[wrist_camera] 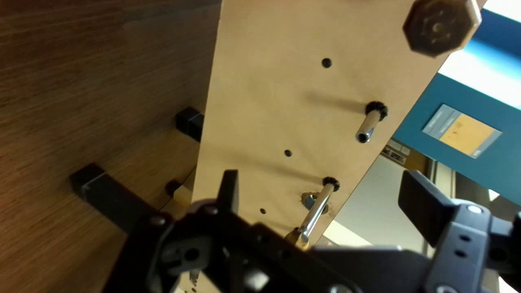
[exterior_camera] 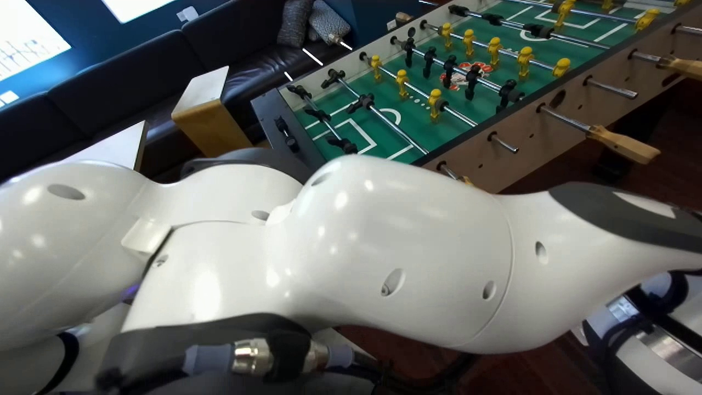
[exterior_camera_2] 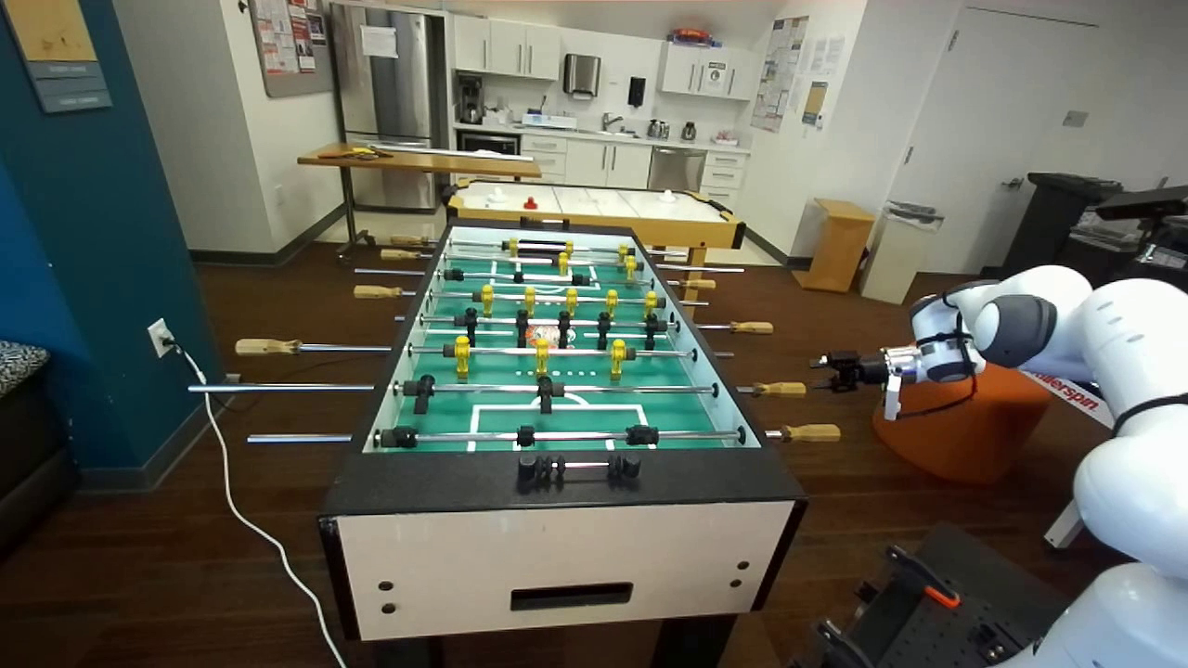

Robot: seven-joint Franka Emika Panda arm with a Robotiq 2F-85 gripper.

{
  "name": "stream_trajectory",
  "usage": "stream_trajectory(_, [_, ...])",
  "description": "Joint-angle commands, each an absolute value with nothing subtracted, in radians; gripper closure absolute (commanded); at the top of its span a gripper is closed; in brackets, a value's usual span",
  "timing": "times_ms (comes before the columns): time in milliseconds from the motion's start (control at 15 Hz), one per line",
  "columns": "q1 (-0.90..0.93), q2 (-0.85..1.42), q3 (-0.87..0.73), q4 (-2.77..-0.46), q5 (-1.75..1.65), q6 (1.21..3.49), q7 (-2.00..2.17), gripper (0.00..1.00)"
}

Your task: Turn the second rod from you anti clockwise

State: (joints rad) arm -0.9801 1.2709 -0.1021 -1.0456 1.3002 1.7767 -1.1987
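Observation:
The foosball table (exterior_camera_2: 557, 482) has metal rods with wooden handles. Counted from the near end, the second rod (exterior_camera_2: 613, 389) carries black figures and ends in a wooden handle (exterior_camera_2: 780, 390) on the arm's side. In an exterior view the same rod (exterior_camera: 392, 127) shows, its handle mostly behind the arm. The gripper (exterior_camera_2: 819, 373) is just off that handle's end, apparently not touching. In the wrist view an octagonal handle end (wrist_camera: 441, 26) sits at the upper right, outside the jaws. The open jaws (wrist_camera: 323, 193) have nothing between their tips.
A bare rod end (wrist_camera: 368, 126) and another rod (wrist_camera: 317, 207) stick out of the table side in the wrist view. The first rod's handle (exterior_camera_2: 812, 432) lies close by. An orange stool (exterior_camera_2: 965, 431) stands under the arm.

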Motion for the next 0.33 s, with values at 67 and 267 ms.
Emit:
stream_trajectory(67, [-0.899, 1.052, -0.145, -1.319, 1.307, 2.005, -1.293, 0.0])
stream_trajectory(267, [-0.864, 0.973, -0.15, -1.424, 1.302, 2.087, -1.308, 0.0])
